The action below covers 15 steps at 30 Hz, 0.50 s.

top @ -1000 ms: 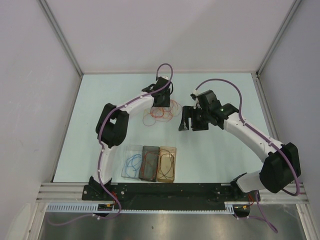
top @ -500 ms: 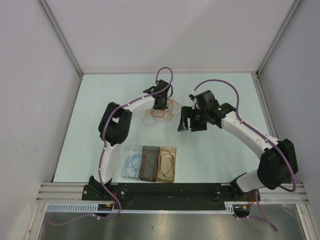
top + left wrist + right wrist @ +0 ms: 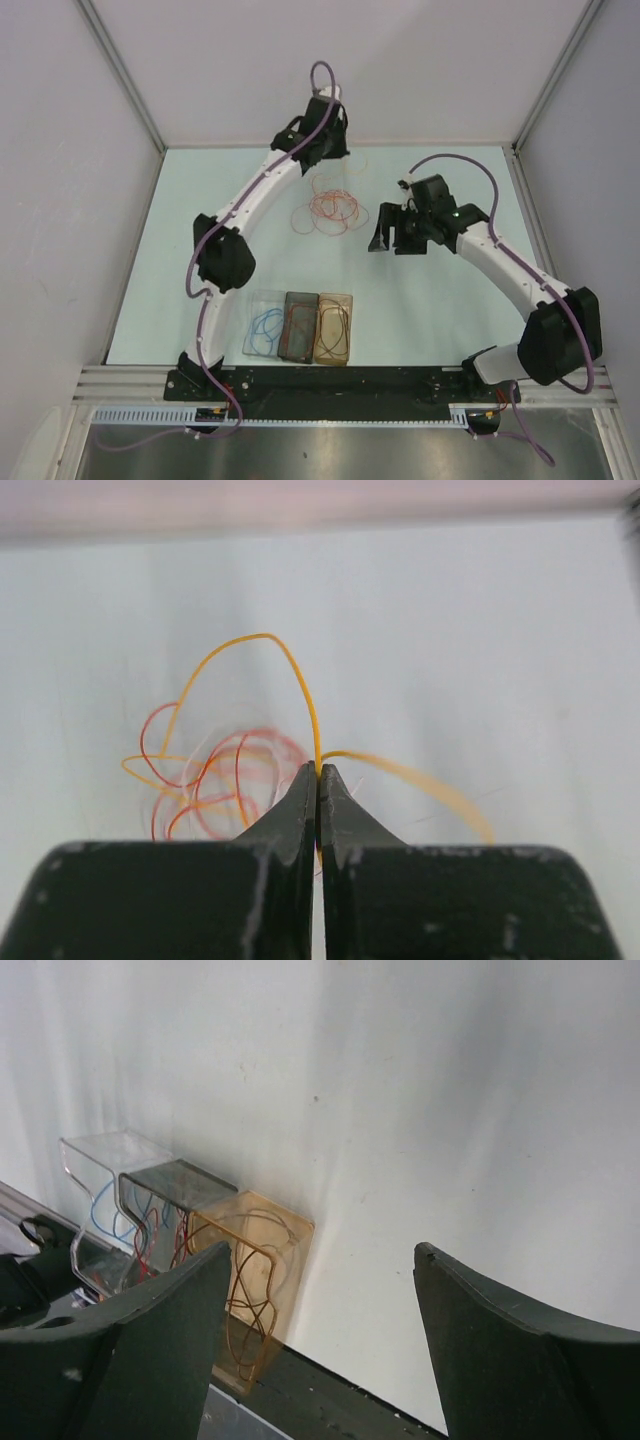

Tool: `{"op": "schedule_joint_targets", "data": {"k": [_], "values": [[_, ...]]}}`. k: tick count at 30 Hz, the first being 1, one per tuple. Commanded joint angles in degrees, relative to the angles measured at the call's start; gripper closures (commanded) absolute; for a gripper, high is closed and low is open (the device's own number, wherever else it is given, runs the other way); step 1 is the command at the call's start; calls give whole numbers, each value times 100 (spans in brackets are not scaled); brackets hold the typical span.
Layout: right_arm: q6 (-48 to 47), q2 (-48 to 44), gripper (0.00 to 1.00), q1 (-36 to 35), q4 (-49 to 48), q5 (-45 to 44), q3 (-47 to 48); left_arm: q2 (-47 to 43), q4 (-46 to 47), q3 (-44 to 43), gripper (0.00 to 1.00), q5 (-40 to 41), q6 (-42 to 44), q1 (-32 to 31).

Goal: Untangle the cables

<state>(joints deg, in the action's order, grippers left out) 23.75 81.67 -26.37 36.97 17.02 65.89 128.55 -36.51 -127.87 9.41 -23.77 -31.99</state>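
A tangle of thin red, orange and pale cables (image 3: 327, 207) lies on the table's far middle. My left gripper (image 3: 328, 150) hangs above and behind it, near the back wall. In the left wrist view the left gripper (image 3: 318, 771) is shut on an orange cable (image 3: 262, 637), which arches up from the blurred tangle (image 3: 215, 780) below. My right gripper (image 3: 392, 234) stands open to the right of the tangle, apart from it. The right wrist view shows the right gripper (image 3: 325, 1252) wide open with nothing between its fingers.
Three small boxes stand in a row near the front edge. The clear one (image 3: 262, 297) holds a blue cable, the dark one (image 3: 300, 297) a red cable, the amber one (image 3: 336, 298) a brown cable. The amber box (image 3: 290, 1222) shows in the right wrist view. Walls enclose three sides.
The left gripper shut on the orange cable in the tangle, then rose toward the back wall, drawing it up. The right gripper drifted slightly to the right.
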Motion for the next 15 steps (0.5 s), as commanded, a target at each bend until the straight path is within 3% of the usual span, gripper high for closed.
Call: {"op": "schedule_joint_targets", "data": {"k": [1, 6, 10, 15], "values": [[95, -686, 22, 447, -94, 12, 21, -1075, -331, -1291, 100, -545, 57, 17], [218, -1355, 22, 835, -41, -5, 21, -2508, 554, -390, 100, -1088, 30, 17], [332, -1724, 22, 949, -50, -14, 21, -3660, 1356, 1296, 100, -1240, 214, 8], [385, -1874, 22, 888, -198, 432, 12, -4258, 1401, 1424, 100, -1608, 373, 8]]}}
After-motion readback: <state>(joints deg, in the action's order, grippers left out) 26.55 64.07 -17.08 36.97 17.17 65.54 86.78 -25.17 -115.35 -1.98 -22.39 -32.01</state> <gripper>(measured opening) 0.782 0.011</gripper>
